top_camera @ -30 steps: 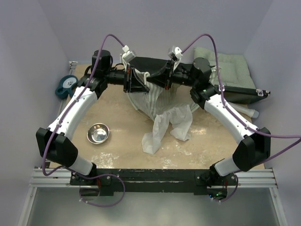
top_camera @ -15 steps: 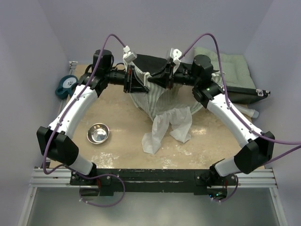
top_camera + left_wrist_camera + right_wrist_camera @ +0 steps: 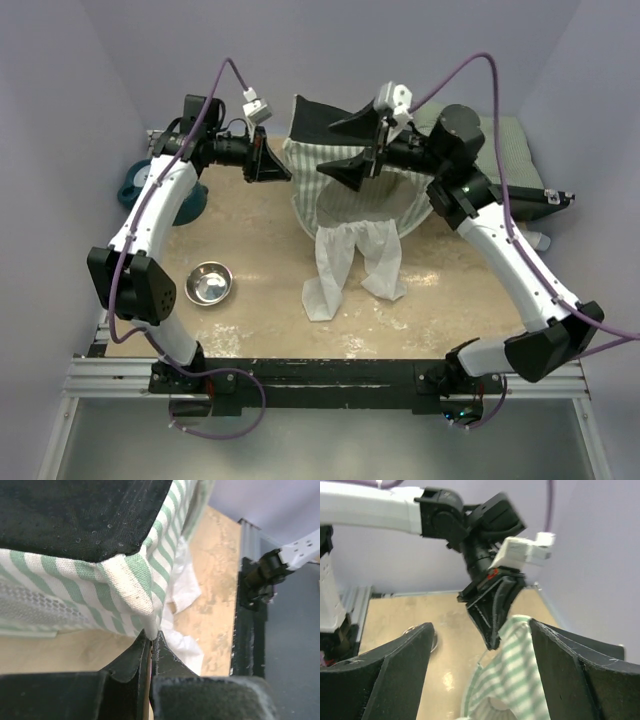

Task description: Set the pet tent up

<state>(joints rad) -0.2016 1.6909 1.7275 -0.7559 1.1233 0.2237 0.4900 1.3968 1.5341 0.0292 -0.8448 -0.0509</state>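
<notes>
a: where's the tent (image 3: 350, 195) right now?

b: at the back middle of the counter (image 3: 250, 240), just in front of the green cushion (image 3: 500, 150). the striped body is lifted into a rough box shape, with its dark top panel tilted up toward the back wall.

a: so it's up?

b: partly, i'd say. the striped wall sags and bulges, and the white flaps (image 3: 335, 265) hang down the front and trail on the counter toward the near edge. i can't make out any poles, so i can't tell whether it would stand by itself.

a: who's holding it?

b: the left fingers (image 3: 127, 662) are pinched tight on one striped corner, right at the seam below the dark panel. in the overhead view that's the tent's left upper corner, drawn out toward the left.

a: and the other side?

b: the right fingers (image 3: 400, 670) are spread wide with nothing between them. they hover by the top edge, pointing at the held corner, and don't seem to touch the cloth.

a: what's left, then?

b: my guess is roughly half. the right side needs a grip and a pull to open the frame out square, then the body has to settle flat on the counter and the flaps need sorting. the steel bowl (image 3: 208, 283) sits well apart, near the left, out of the way.
</notes>
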